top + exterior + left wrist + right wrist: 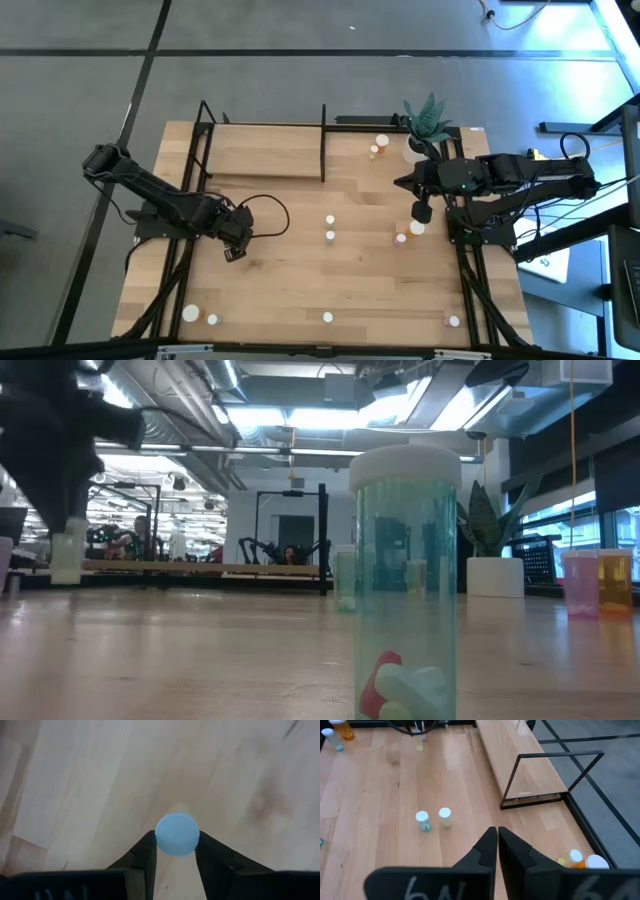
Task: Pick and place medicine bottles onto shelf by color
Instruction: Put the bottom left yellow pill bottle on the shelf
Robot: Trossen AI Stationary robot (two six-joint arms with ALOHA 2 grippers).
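Observation:
My left gripper (176, 837) is shut on a small white-capped bottle (176, 833) with a pale body, over the table's left middle (235, 246). In the low view the bottle (65, 555) hangs below the dark gripper. My right gripper (497, 845) is shut and empty above the table's right side (421, 210). The shelf (265, 160), a light board in a black frame, lies at the far left-centre. Two bottles (330, 228) stand mid-table and two (409, 233) stand near my right gripper. Several more stand along the near edge. My left gripper pinches the bottle between its two fingers (146, 854), which stand on opposite sides at its cap end (160, 841). The fingers point down from above. The bottle hangs upright below them, and its lower end (65, 578) is clear of the table.
A white plant pot (415, 148) and two bottles (378, 146) stand at the far right by the shelf's end. A green bottle (405, 590) with pills stands close to the low camera. Pink (580, 582) and orange (613, 580) bottles stand to the right.

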